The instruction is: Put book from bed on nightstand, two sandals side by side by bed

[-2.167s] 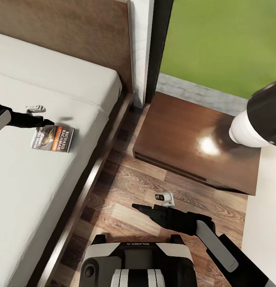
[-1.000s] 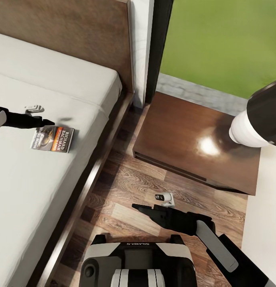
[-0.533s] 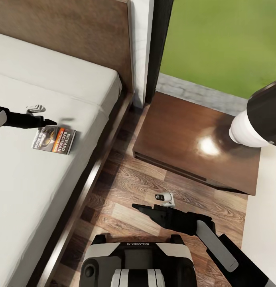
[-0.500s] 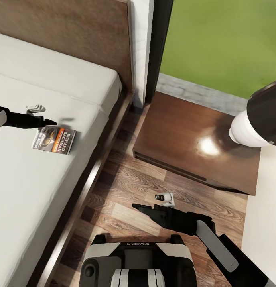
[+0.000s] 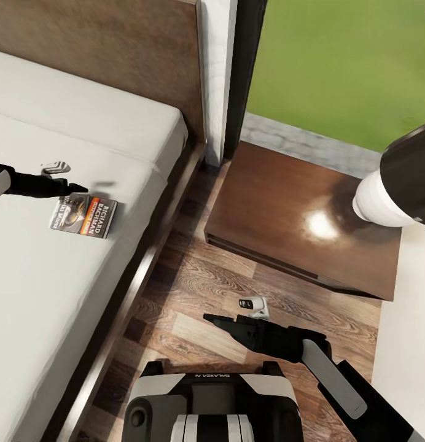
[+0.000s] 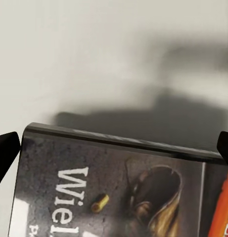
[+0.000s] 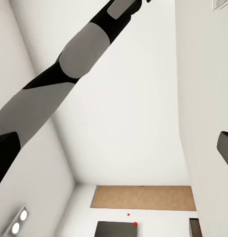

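Straddling the book's [image 6: 118, 185] edge — left hand [image 6: 114, 143] fingers apart.

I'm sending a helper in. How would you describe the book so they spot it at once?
Find the big bed with the pale mattress. The book lies flat near its window-side edge, by the left hand: a thin paperback, grey cover, orange band.

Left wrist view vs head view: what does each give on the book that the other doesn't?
Left wrist alone: a close look at the cover of the book, with "Wiel" lettering, a small brass-coloured item, and a fingertip of the left hand at either side of the book's edge. Head alone: the book's place on the bed, the nightstand across the floor gap, and the right hand over the floor. Both: the book, its orange band, the pale mattress.
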